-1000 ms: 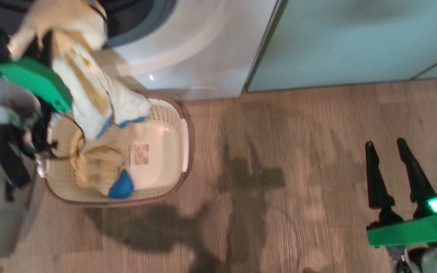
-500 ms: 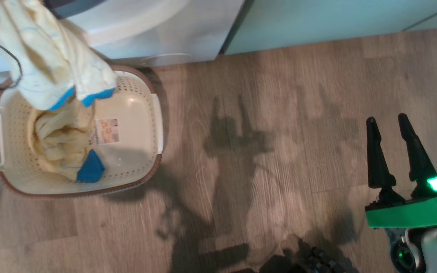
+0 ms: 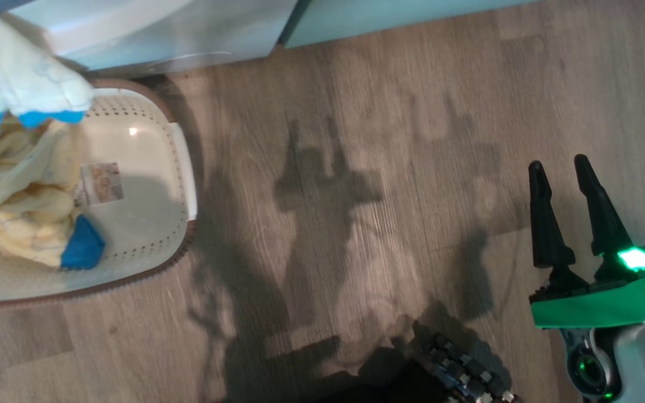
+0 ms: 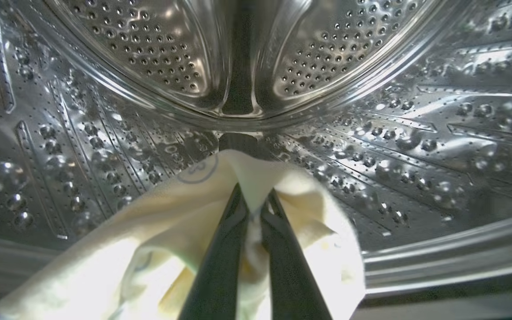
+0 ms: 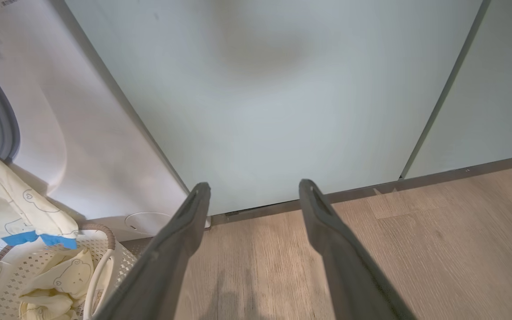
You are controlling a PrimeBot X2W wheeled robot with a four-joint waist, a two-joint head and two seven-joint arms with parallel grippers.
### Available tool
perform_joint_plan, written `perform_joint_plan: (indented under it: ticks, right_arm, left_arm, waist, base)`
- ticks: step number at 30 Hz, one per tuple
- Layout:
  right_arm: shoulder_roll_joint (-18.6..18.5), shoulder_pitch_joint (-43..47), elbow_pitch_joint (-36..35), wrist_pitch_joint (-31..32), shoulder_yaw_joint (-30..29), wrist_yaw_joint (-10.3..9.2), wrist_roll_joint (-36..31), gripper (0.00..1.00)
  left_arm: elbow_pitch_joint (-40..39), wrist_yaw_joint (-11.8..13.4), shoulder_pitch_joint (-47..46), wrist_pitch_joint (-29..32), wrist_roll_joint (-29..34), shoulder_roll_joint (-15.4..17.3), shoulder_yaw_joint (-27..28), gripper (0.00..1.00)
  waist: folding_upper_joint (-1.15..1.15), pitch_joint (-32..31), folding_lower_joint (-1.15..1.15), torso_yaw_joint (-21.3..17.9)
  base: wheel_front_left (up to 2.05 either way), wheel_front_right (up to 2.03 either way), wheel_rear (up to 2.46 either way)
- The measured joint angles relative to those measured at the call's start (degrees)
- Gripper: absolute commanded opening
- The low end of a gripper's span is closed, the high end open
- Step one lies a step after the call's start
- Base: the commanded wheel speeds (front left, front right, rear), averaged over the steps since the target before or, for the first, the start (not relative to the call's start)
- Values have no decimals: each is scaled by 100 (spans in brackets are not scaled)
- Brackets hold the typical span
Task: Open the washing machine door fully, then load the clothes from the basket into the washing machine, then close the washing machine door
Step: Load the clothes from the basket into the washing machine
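From the head, shows right jaws spread and empty above the floor (image 3: 356,112), well apart from the basket (image 3: 180,168) holding clothes (image 3: 20,207) and an unreadable sticker (image 3: 101,182), just before the washer (image 3: 160,33). From the left wrist, shows loading in hand: left jaws pinching a yellow garment (image 4: 300,195) inside the drum (image 4: 394,133). From the right wrist, shows its tail trailing out to the basket, so likely calls for reaching deeper before letting go; print on the washer too small to read.
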Motion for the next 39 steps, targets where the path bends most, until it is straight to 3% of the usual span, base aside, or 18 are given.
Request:
perform_joint_plan:
  ticks: [16,23,35,37,38,39]
  right_arm:
    - [11,-186,-3,0,75,0,159,100]
    - [13,-188,-21,0,65,0,159,100]
    - [14,-291,-2,0,12,0,157,100]
    - [14,-303,4,0,7,0,156,100]
    - [14,-308,14,0,2,0,155,100]
    - [14,-313,29,0,1,0,152,100]
  left_arm:
    - [486,-66,-1412,-2074,801,422,-210,0]
    - [1004,-156,-1312,-1893,652,346,-261,0]
    - [1118,-40,-713,-1348,277,-56,-334,0]
    - [1087,-31,-654,-1343,216,-66,-314,53]
    - [1068,-32,-649,-1344,191,-74,-310,90]
    - [1054,-35,-649,-1352,185,-77,-300,100]
  waist:
    - [0,370,-1,-366]
    - [0,437,-1,-263]
    - [0,412,-1,-3]
    - [0,391,-1,20]
    - [0,383,-1,31]
    - [0,372,-1,40]
  base:
    - [0,0,0]
    - [0,0,0]
    - [0,0,0]
    - [0,0,0]
    - [0,0,0]
    - [0,0,0]
